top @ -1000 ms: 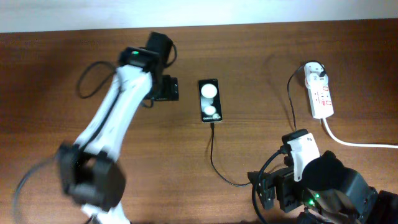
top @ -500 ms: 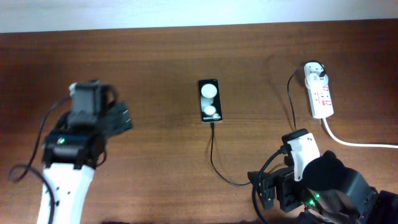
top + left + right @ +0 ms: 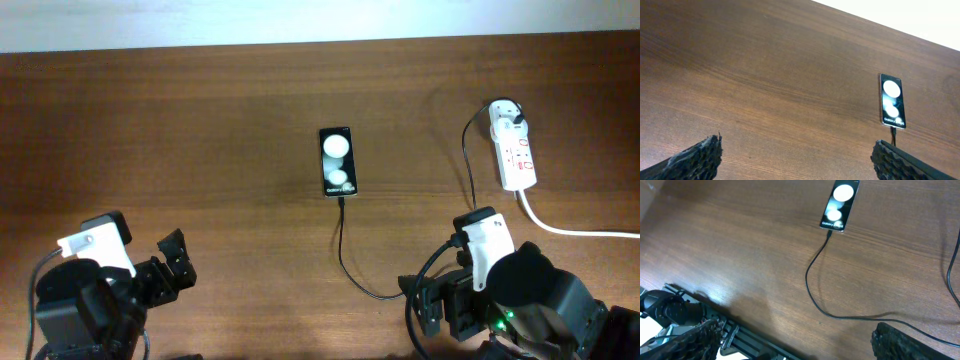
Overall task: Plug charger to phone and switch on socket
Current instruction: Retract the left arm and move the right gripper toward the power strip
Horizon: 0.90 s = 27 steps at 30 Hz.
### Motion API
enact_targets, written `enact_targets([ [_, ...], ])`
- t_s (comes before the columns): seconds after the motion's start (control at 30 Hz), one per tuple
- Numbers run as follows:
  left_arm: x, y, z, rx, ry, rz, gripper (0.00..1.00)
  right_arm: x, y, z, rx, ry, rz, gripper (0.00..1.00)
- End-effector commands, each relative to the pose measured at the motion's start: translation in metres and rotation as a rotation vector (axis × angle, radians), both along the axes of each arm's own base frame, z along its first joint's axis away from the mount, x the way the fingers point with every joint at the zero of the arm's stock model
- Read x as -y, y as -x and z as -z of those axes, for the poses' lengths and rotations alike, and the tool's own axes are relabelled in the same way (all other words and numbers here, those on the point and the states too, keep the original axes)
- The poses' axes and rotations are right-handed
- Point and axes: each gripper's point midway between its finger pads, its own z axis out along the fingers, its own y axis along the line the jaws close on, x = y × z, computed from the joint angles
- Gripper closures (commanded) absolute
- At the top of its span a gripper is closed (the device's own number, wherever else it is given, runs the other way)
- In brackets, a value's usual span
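Note:
The phone (image 3: 337,161) lies flat at mid-table, glossy face up with two white spots. It also shows in the left wrist view (image 3: 891,100) and the right wrist view (image 3: 840,205). The charger cable (image 3: 343,250) meets the phone's near edge, curves right under my right arm and rises to the white adapter (image 3: 503,113). The adapter sits in the socket strip (image 3: 518,160) at the far right. My left gripper (image 3: 168,264) is open and empty at the front left (image 3: 800,161). My right gripper (image 3: 428,303) is open and empty at the front right (image 3: 800,341), above the cable (image 3: 812,282).
The strip's thick white cord (image 3: 575,230) runs off the right edge. The wooden table (image 3: 200,130) ends at a white wall at the back. The left arm's base and black cables (image 3: 675,312) show at the table's front edge in the right wrist view.
My left arm has pulled back from beside the phone to the table's front left corner. The right arm, phone, cable and strip have not moved.

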Motion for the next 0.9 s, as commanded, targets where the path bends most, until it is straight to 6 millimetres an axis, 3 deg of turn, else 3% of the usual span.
enact_targets([
  [0.0,0.001,0.005,0.005,-0.022,-0.006,0.015,0.01,0.001,-0.002,-0.004,0.014,-0.006,0.012,0.01],
  [0.13,0.006,0.023,0.002,0.008,-0.011,0.024,0.01,-0.002,-0.009,-0.008,0.037,-0.016,0.024,0.01],
  [0.23,0.012,0.053,-0.011,0.121,-0.028,0.033,0.01,0.002,-0.023,-0.002,0.055,0.056,0.079,0.01],
  [0.33,0.02,0.085,-0.011,0.195,-0.036,0.066,0.01,-0.009,-0.034,0.014,-0.016,0.095,0.13,0.12],
  [0.37,0.024,0.101,-0.002,0.187,-0.031,0.101,0.01,-0.009,-0.039,0.023,-0.053,0.113,0.192,0.13],
  [0.4,0.029,0.114,0.011,0.151,-0.019,0.136,0.01,-0.003,-0.046,0.03,-0.068,0.151,0.266,0.14],
  [0.47,0.032,0.118,0.008,0.186,-0.019,0.176,0.01,0.01,-0.055,0.043,-0.111,0.21,0.36,0.25],
  [0.53,0.032,0.119,0.008,0.192,-0.019,0.189,0.01,0.03,-0.064,0.052,-0.155,0.256,0.451,0.43],
  [0.63,0.032,0.12,0.007,0.201,-0.019,0.189,0.01,0.101,-0.084,0.062,-0.246,0.3,0.75,0.77],
  [0.7,0.032,0.124,0.006,0.22,-0.021,0.189,0.01,0.138,-0.091,0.065,-0.283,0.291,0.91,0.89],
  [0.87,0.032,0.128,0.005,0.248,-0.023,0.188,0.01,0.211,-0.107,0.081,-0.433,0.216,1.152,0.96],
])
